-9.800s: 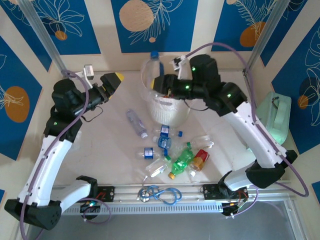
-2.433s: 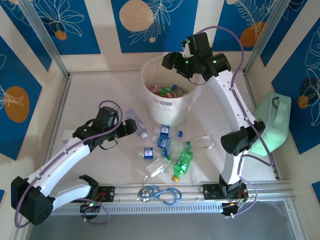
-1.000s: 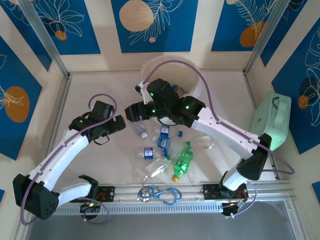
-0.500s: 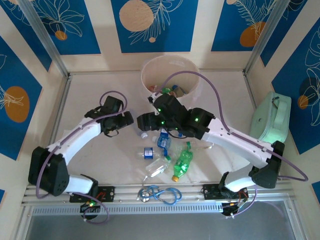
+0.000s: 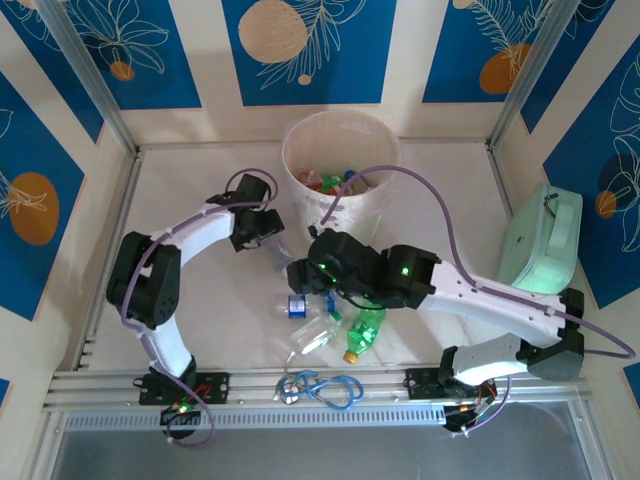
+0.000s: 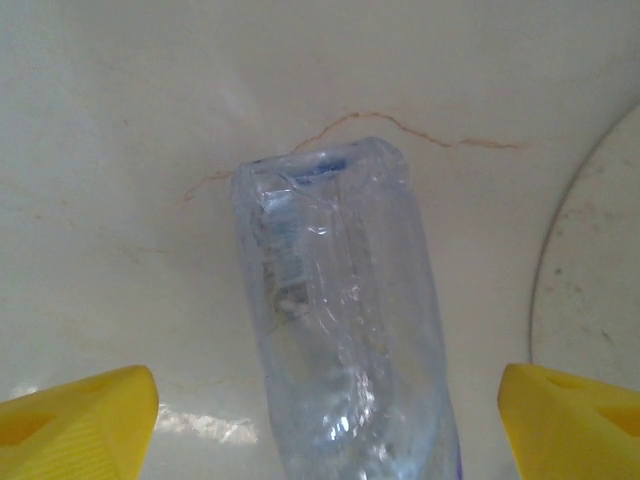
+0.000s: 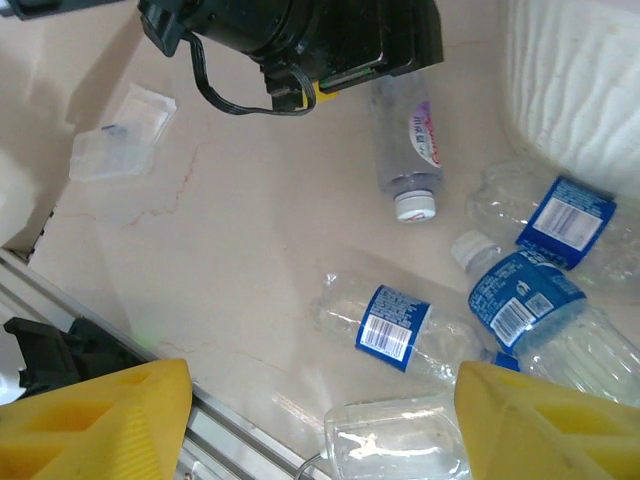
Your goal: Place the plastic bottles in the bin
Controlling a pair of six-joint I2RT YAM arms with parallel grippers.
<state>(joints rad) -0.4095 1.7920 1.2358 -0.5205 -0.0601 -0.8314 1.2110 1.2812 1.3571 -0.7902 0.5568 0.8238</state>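
You have one bin (image 5: 298, 190); the bottles inside it overlap too much for you to count. Out on the tabletop (image 5: 190, 180) your right wrist view gives you five clear bottles: one white-capped bottle with pink print (image 7: 408, 135), three blue-labelled bottles (image 7: 395, 325), and one bare clear bottle (image 7: 390, 440) at the bottom edge. From the top view you can add one green bottle (image 5: 366, 322); one mint-green case (image 5: 540, 240); one blue cable loop (image 5: 325, 385). You also get one small clear plastic packet (image 7: 118, 145); and two arms — the left arm (image 5: 190, 232) and the right arm (image 5: 480, 297).
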